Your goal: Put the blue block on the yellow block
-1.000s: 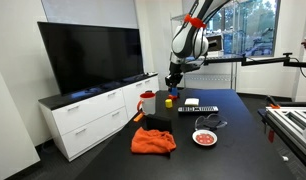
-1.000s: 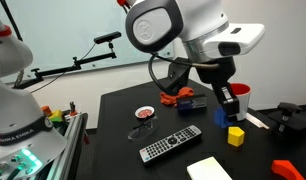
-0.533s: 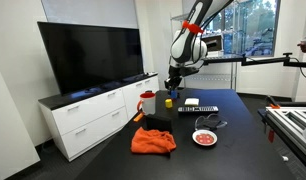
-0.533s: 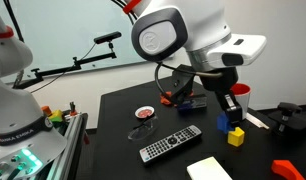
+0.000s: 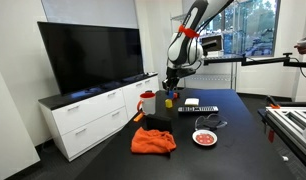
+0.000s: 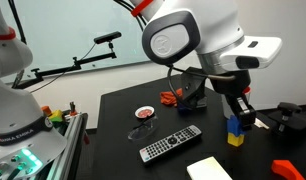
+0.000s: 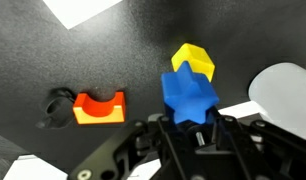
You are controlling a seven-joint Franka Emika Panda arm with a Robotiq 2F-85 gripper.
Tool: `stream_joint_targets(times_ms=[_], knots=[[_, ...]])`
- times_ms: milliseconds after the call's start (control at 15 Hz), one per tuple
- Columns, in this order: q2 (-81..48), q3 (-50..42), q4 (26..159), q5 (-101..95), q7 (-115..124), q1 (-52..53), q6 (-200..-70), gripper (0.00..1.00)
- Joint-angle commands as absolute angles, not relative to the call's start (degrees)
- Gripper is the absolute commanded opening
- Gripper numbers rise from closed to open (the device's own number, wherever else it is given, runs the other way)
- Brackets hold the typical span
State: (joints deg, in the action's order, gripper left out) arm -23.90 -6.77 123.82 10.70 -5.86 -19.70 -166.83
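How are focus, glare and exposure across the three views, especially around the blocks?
Wrist view: the blue block and the yellow block are sharp, the gripper beneath is dark and soft, and white patches at the edges blow out. In an exterior view the bright window backlights the scene. In an exterior view the near white arm is large and slightly soft.

Gripper [image 5: 171,91] low at blue block [image 5: 170,96], held in air near yellow block [image 5: 169,102], just beside red mug [image 5: 147,101]. Orange cloth [image 5: 153,140] nr table [image 5: 238,126] front.
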Motion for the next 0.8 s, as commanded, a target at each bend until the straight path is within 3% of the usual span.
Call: stream_joint_targets(times_ms=[0, 733], knots=[[-25.37, -7.23, 121.24, 9.94, -4.95, -19.47, -167.38, 0.08], [-26.48, -6.63, 119.63, 10.09, -3.85, -19.04, -166.79, 0.08]])
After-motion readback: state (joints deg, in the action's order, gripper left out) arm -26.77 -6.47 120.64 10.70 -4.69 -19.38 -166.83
